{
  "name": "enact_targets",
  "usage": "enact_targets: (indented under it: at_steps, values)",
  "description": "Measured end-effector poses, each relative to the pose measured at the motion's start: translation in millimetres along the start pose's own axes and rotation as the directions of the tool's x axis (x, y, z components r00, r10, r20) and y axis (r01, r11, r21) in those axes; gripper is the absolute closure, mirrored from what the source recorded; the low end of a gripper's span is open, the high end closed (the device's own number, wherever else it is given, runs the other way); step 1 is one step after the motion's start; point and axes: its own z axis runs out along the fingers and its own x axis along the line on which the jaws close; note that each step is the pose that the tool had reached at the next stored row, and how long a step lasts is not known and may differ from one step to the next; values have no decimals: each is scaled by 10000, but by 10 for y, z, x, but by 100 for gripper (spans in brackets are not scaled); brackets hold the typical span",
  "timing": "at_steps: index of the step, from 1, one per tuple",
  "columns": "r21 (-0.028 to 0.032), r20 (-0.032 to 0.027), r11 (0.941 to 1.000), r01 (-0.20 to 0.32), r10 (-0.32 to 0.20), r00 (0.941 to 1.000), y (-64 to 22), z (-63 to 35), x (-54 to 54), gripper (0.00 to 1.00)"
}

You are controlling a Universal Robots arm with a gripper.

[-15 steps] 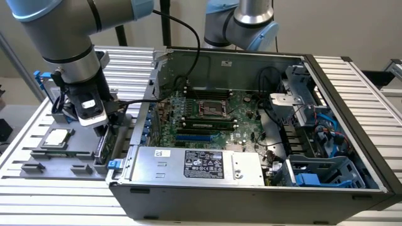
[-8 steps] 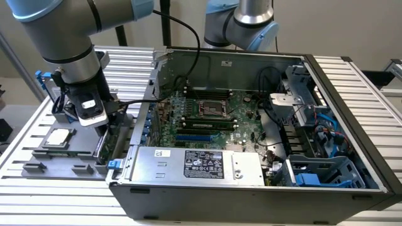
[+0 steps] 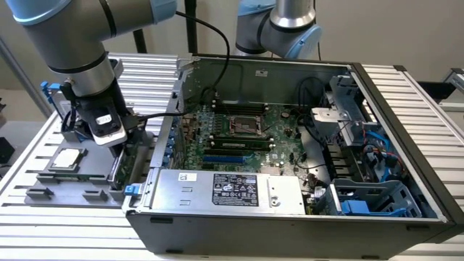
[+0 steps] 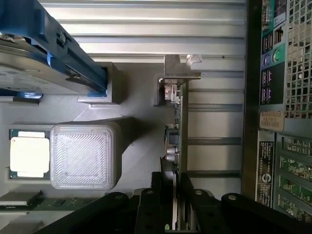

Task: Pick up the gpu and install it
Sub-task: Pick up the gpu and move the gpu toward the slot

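The gpu point(image 4: 178, 122) stands on edge as a thin green card, its grey metal bracket point(image 4: 178, 73) at the far end. In the exterior view the gpu point(image 3: 121, 163) sits at the edge of the grey holder tray point(image 3: 65, 187), right beside the open computer case point(image 3: 406, 136). My gripper point(image 4: 176, 204) is down over the card, and its black fingers point(image 4: 163, 195) press against both faces. In the exterior view my gripper point(image 3: 114, 147) hangs from the arm at the left, just above the card. I cannot tell whether the card has left its slot in the tray.
A small square silver chip point(image 3: 65, 159) lies on the tray, and a hard drive with blue tabs point(image 4: 39, 53) stands behind it. The case wall rises close beside the card. Inside is the motherboard with a blue slot point(image 3: 228, 159). A second arm point(image 3: 279, 27) stands behind the case.
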Motion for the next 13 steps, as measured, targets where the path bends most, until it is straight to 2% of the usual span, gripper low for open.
enact_targets:
  at_steps: [5, 10, 13]
  values:
    - [-6, -10, 9998, 219, -219, 9998, 0, 0, 1, 100]
    - [-6, -9, 9998, 221, -221, 9998, -1, -1, 1, 100]
    - [-6, -10, 9998, 221, -221, 9998, 1, -53, 0, 100]
